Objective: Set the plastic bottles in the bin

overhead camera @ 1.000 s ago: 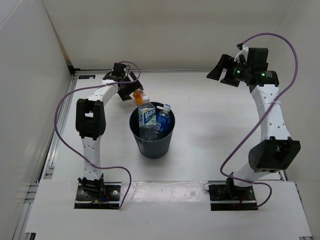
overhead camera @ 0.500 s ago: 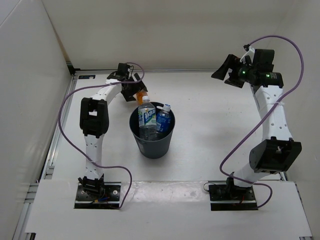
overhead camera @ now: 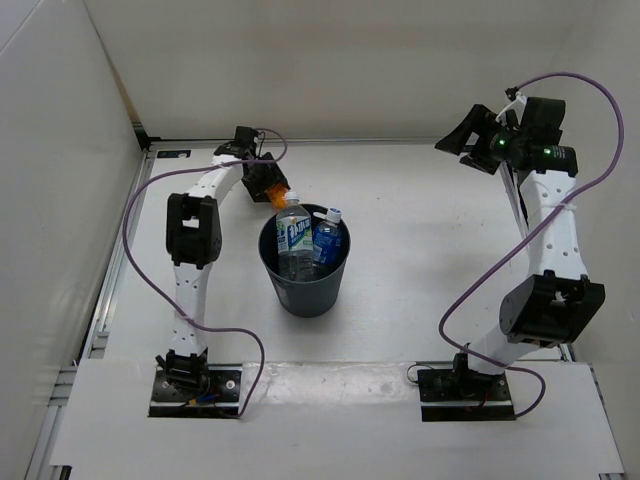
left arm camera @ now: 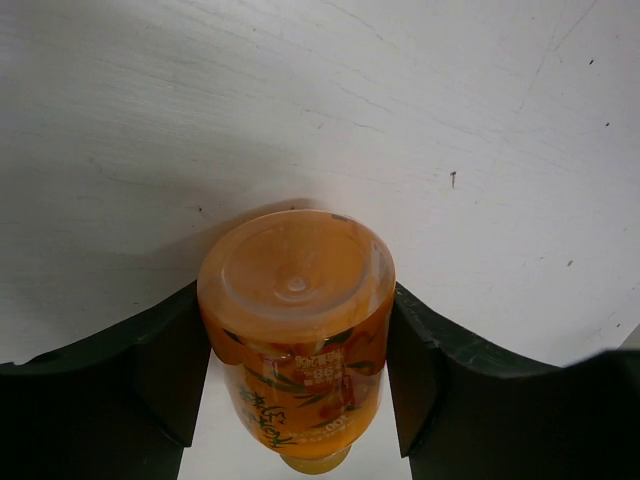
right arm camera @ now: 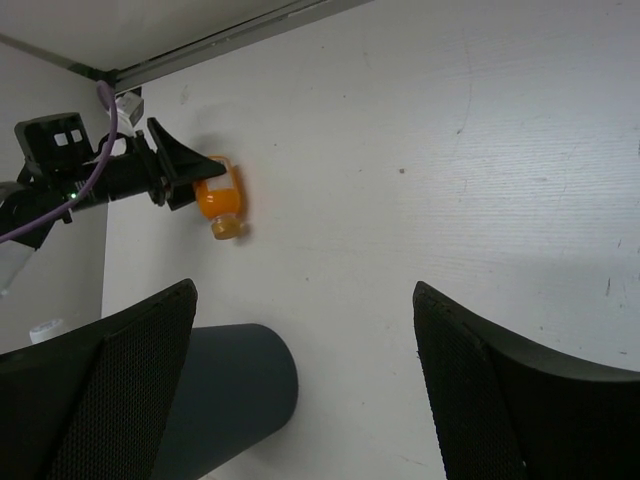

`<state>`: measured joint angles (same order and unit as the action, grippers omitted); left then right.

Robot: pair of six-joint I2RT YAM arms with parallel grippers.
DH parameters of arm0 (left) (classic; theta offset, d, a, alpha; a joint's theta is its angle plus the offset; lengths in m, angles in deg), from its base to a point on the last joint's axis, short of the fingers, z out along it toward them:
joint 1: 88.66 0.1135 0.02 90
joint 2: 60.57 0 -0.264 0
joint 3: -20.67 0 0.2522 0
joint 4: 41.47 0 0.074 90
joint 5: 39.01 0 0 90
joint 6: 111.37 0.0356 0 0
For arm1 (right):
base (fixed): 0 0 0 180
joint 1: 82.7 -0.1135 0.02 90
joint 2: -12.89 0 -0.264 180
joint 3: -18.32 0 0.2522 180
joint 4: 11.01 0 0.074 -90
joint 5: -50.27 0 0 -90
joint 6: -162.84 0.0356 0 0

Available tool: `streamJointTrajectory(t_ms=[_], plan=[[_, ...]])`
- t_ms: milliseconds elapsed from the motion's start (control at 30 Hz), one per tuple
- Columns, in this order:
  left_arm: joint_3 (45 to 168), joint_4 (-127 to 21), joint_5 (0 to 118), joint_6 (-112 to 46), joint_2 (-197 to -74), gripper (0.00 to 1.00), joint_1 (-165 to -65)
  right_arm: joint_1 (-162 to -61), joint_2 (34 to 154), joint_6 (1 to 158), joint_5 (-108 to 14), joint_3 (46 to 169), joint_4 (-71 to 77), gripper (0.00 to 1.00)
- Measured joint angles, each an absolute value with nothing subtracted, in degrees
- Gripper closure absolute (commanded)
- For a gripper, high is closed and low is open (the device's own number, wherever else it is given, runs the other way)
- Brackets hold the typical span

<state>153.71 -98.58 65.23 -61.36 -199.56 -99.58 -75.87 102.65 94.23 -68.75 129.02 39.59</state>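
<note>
Left gripper [overhead camera: 270, 186] is clamped on the short orange plastic bottle [left arm camera: 295, 310]: in the left wrist view, both dark fingers [left arm camera: 165, 365] press against opposite sides of the bottle body, with the flat base facing the camera and the cap end pointing away. In the top view, this bottle sits just beyond the far-left rim of the round dark grey-blue plastic bin [overhead camera: 305, 290], close to it but outside it. Whether the bottle touches the white table [overhead camera: 420, 260] cannot be determined.

At the centre, the bin stands upright on the table between the two arms. Two clear plastic bottles stand inside it, necks above the rim: the bottle with the white-blue label [overhead camera: 292, 236] on the left and the blue-labelled bottle [overhead camera: 326, 240] just beside it on the right.

Right gripper [overhead camera: 456, 138] is raised over the far right of the table, well apart from the bin. Its fingers are spread wide, and the right wrist view shows table surface and part of the bin between them.
</note>
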Motion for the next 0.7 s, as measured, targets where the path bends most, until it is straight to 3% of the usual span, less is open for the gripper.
streamJointTrajectory(t_ms=[367, 700], plan=[[152.16, -98.52, 62.76, -59.22, -195.89, 0.69, -91.95, -74.49, 103.39, 97.66, -70.45, 128.1, 38.0, 0.1], [150.94, -98.71, 56.66, -52.36, -170.52, 0.72, -82.88, -74.41, 105.38, 103.89, -69.89, 125.94, 37.58, 0.1]])
